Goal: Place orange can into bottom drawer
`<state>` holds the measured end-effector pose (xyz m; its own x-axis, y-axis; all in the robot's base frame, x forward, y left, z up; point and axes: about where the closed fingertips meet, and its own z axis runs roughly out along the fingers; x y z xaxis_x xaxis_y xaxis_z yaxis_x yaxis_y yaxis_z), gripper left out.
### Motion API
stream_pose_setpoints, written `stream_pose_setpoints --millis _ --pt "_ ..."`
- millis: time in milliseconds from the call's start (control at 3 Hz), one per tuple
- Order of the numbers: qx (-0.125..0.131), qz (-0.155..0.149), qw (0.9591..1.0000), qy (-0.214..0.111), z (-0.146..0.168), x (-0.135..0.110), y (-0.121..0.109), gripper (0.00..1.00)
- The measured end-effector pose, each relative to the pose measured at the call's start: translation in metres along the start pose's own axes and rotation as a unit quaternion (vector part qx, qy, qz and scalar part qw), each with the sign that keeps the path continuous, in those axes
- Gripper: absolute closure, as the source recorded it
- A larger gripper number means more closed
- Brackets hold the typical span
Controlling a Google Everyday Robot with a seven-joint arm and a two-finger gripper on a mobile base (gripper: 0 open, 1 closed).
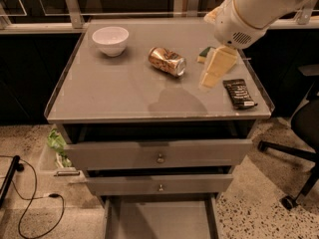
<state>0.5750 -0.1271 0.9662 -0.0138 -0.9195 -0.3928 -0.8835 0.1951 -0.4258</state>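
Note:
The orange can (pixel 167 61) lies on its side on the grey cabinet top (pixel 114 91), right of centre and towards the back. My gripper (pixel 213 72) hangs from the white arm (pixel 254 9) above the cabinet top, just to the right of the can, pointing down and to the left. It holds nothing and does not touch the can. The bottom drawer (pixel 159 217) is pulled open at the foot of the cabinet, and its flat grey floor shows.
A white bowl (pixel 110 40) stands at the back left of the top. A green sponge (pixel 203 54) is partly hidden behind my gripper. A black snack packet (pixel 239 93) lies near the right edge. An office chair (pixel 299 133) stands to the right, with cables (pixel 35 203) on the floor to the left.

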Motion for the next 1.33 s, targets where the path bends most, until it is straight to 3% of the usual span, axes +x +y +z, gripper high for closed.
stream_pose_setpoints --millis 333,667,1000,1333 --pt "0.002 0.003 1.0 -0.004 0.003 0.0 -0.001 0.0" --pt "0.007 0.005 0.9994 -0.035 0.027 -0.005 -0.014 0.0" --pt "-0.005 0.028 0.9948 -0.097 0.053 -0.019 -0.033 0.0" --pt "-0.021 0.062 0.9864 -0.151 0.07 -0.033 -0.052 0.0"
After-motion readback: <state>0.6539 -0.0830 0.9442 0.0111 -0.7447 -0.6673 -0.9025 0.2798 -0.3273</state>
